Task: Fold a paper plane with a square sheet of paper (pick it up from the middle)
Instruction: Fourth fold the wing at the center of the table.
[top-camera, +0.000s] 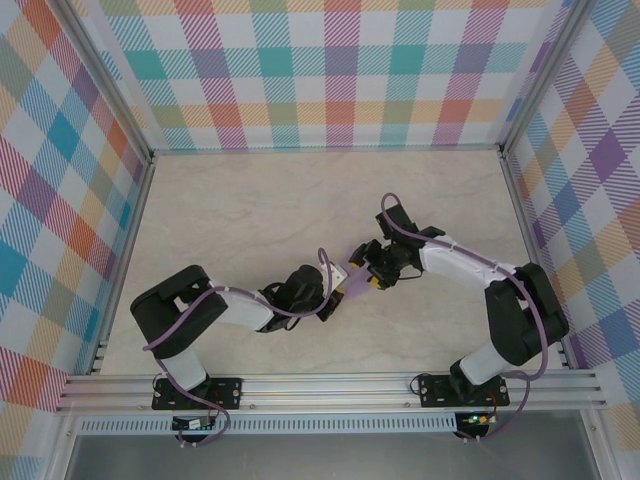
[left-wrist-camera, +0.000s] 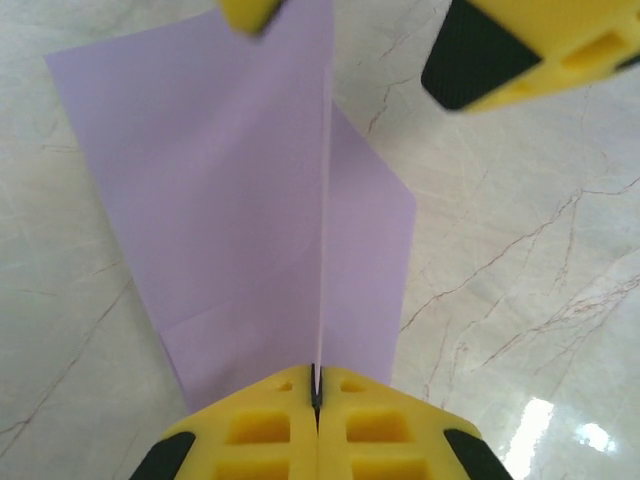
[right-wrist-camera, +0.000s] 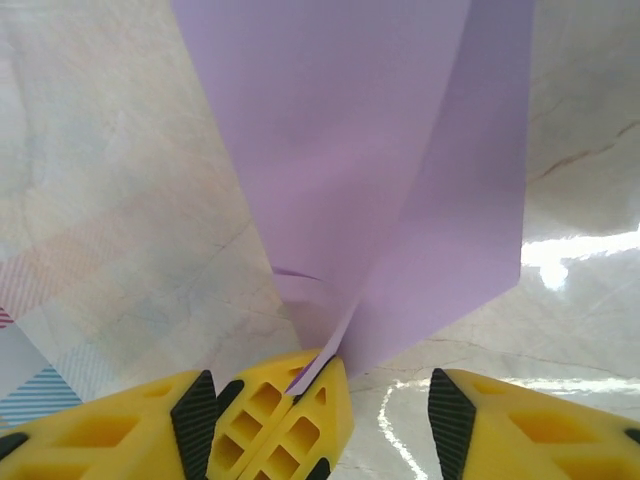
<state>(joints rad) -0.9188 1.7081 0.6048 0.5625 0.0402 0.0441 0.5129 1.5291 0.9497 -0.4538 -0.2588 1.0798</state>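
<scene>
The square sheet of paper (top-camera: 352, 283) is lavender and folded along a centre crease, its two flaps spreading away from the fold (left-wrist-camera: 240, 200). It hangs over the middle of the marble table between both arms. My left gripper (left-wrist-camera: 316, 395) is shut on the crease edge, its yellow fingers pressed flat together (top-camera: 335, 290). My right gripper (right-wrist-camera: 320, 420) stands open, one finger on each side of the left gripper's closed fingers (right-wrist-camera: 285, 415) and of the paper (right-wrist-camera: 380, 150). The right gripper's fingers (left-wrist-camera: 530, 50) show apart at the top of the left wrist view. In the top view the right gripper (top-camera: 372, 268) sits just right of the sheet.
The pale marble tabletop (top-camera: 250, 210) stretches round the arms. Plaid walls (top-camera: 320, 70) on aluminium posts close the back and both sides. A metal rail (top-camera: 330, 390) with both arm bases runs along the near edge.
</scene>
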